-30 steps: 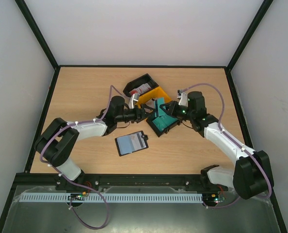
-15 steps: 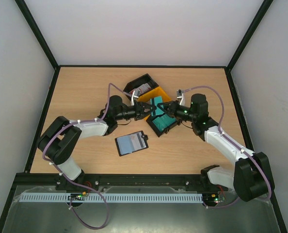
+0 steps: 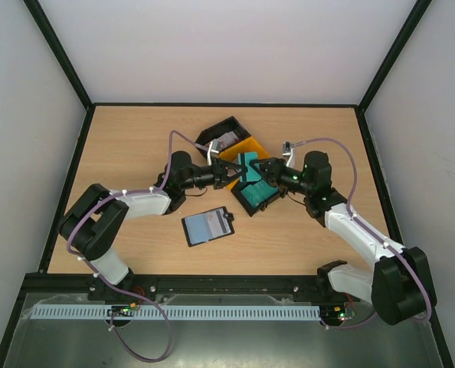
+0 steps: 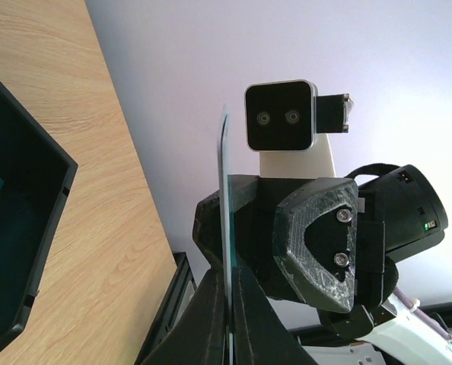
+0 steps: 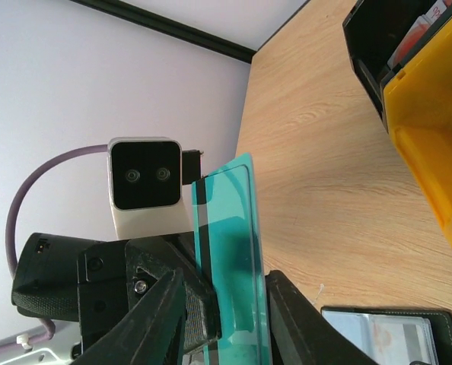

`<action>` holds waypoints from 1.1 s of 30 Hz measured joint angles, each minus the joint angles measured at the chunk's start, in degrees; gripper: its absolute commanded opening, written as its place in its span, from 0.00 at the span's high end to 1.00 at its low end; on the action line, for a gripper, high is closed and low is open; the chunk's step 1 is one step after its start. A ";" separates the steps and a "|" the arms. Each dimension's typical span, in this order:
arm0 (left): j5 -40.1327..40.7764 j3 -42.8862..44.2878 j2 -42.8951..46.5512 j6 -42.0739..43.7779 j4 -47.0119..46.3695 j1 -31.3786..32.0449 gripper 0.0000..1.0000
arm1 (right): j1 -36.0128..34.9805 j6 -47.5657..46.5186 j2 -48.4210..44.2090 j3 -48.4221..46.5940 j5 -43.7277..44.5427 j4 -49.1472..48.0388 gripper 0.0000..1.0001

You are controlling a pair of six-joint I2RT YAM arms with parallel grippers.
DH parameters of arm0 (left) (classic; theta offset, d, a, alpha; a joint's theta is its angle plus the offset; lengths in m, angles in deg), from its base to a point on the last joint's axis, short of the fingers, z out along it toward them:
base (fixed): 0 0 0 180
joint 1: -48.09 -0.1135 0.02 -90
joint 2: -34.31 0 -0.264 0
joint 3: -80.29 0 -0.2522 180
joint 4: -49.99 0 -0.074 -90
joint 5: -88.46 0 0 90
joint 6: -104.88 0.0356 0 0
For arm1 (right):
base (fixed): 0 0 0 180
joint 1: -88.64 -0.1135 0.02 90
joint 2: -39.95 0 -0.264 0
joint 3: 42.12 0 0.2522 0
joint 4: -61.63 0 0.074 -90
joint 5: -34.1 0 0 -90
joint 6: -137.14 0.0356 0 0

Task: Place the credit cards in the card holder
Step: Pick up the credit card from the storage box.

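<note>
A teal credit card hangs in the air between the two arms, above the trays. My left gripper is shut on it; the left wrist view shows the card edge-on, pinched between the fingers. My right gripper is open, its fingers standing apart on either side of the same card with gaps showing. The black card holder lies open on the table in front of the arms, pale inside up, and its corner shows in the right wrist view.
A black tray with teal cards sits below the grippers. A yellow tray and a black tray with white-and-red cards lie behind. The right arm's wrist faces the left wrist camera closely.
My left gripper has closed onto the teal card. My right gripper, shut on the card before, has opened its jaws off it and risen slightly.
</note>
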 measured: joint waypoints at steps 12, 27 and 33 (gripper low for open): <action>-0.17 -0.31 0.26 -3.69 -2.14 -0.98 0.97 | 0.00 1.42 -3.85 3.28 5.11 -1.92 0.79; -0.15 -0.31 0.28 -4.72 -2.51 -0.98 0.97 | 0.00 1.51 -4.20 4.17 6.62 -1.55 0.82; -0.15 -0.31 0.28 -4.72 -2.49 -0.98 0.97 | 0.00 1.33 -4.20 4.24 7.17 -1.20 0.82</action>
